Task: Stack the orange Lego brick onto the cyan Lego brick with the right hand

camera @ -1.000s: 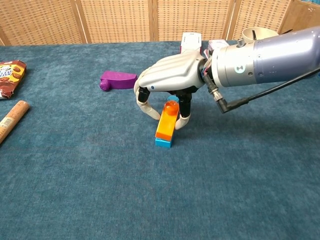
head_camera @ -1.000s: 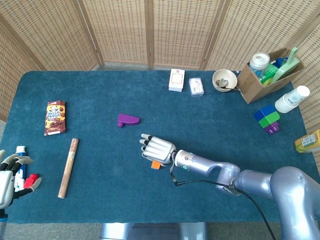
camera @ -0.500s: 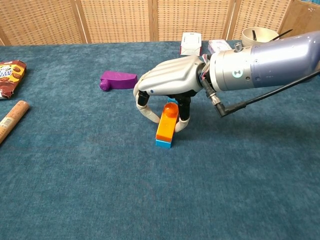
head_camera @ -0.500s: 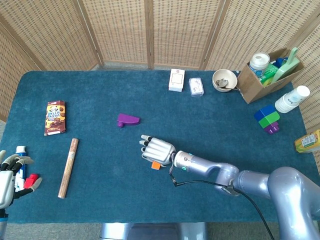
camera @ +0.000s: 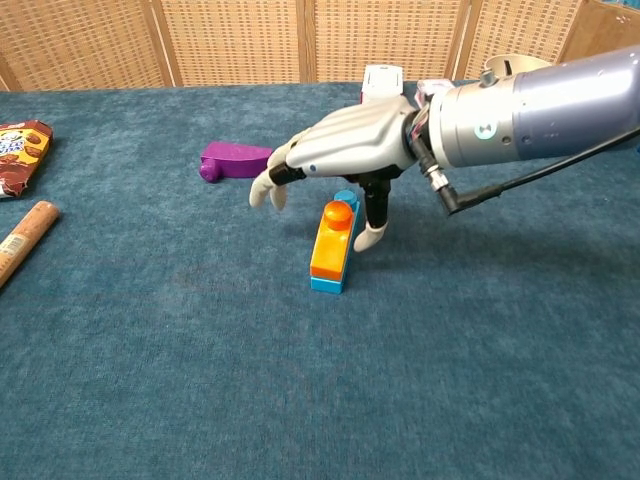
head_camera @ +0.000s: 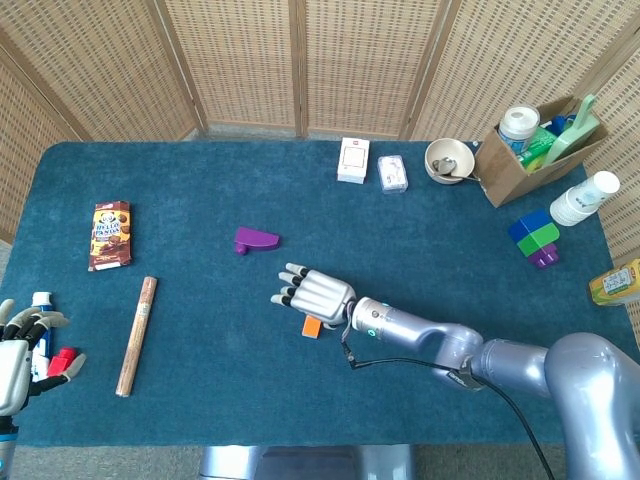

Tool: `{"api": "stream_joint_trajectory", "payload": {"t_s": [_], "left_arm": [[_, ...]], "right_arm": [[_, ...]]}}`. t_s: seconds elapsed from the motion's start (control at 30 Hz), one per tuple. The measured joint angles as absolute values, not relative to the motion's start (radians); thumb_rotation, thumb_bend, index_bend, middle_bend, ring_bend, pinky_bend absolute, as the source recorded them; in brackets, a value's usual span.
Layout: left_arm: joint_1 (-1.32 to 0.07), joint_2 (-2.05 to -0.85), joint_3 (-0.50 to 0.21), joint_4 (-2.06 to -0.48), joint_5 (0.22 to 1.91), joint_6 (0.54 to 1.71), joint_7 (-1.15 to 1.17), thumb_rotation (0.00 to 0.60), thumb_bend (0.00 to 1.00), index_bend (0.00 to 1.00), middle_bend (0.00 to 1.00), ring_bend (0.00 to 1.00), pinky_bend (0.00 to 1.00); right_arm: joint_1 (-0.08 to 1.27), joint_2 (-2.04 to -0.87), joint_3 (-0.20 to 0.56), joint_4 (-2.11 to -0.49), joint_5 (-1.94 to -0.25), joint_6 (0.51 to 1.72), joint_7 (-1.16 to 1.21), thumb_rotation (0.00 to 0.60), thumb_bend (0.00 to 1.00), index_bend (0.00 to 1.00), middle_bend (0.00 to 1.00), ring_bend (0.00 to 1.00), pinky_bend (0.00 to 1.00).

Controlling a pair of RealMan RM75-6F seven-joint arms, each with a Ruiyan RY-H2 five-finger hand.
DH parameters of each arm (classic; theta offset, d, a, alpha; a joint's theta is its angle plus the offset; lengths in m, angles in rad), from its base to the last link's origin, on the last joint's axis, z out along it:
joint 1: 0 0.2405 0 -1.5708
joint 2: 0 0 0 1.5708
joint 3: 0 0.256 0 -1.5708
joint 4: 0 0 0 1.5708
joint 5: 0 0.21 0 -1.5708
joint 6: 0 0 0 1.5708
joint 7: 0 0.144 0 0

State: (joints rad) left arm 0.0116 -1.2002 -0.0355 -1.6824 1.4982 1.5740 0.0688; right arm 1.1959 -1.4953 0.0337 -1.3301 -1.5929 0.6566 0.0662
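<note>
The orange Lego brick (camera: 331, 243) lies on top of the cyan Lego brick (camera: 327, 284) near the table's middle; only a cyan strip and a stud (camera: 346, 197) show under it. In the head view the orange brick (head_camera: 312, 327) peeks out below my right hand (head_camera: 313, 294). My right hand (camera: 345, 150) hovers just over the stack with its fingers spread and lifted, holding nothing; its thumb hangs down beside the brick's right side. My left hand (head_camera: 22, 352) rests at the table's near left corner, holding a small bottle with a red part.
A purple piece (head_camera: 256, 240) lies just beyond the stack. A chocolate packet (head_camera: 110, 234) and a wooden stick (head_camera: 137, 335) sit at the left. White boxes (head_camera: 353, 160), a bowl (head_camera: 447, 160), a cardboard box (head_camera: 530, 150) and blue-green blocks (head_camera: 534, 237) stand at the back right.
My right hand's fingers have uncurled from around the orange brick and lifted, letting it go. The orange brick still lies on the cyan brick.
</note>
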Motion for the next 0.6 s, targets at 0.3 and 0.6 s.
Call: {"api": "stream_joint_trajectory", "payload": {"t_s": [0.3, 0.6], "left_arm": [[0.006, -1.195, -0.035, -1.696, 1.507, 1.571, 0.070, 0.500, 0.28, 0.36, 0.35, 0.23, 0.00], [0.004, -1.183, -0.030, -1.713, 1.516, 1.568, 0.066, 0.505, 0.28, 0.36, 0.35, 0.23, 0.00]], "right_arm": [[1.168, -1.442, 0.049, -1.380, -1.570, 0.692, 0.075, 0.593, 0.18, 0.12, 0.18, 0.00, 0.05], [1.111, -1.419, 0.064, -1.420, -1.551, 0.783, 0.083, 0.461, 0.19, 0.10, 0.09, 0.00, 0.00]]}}
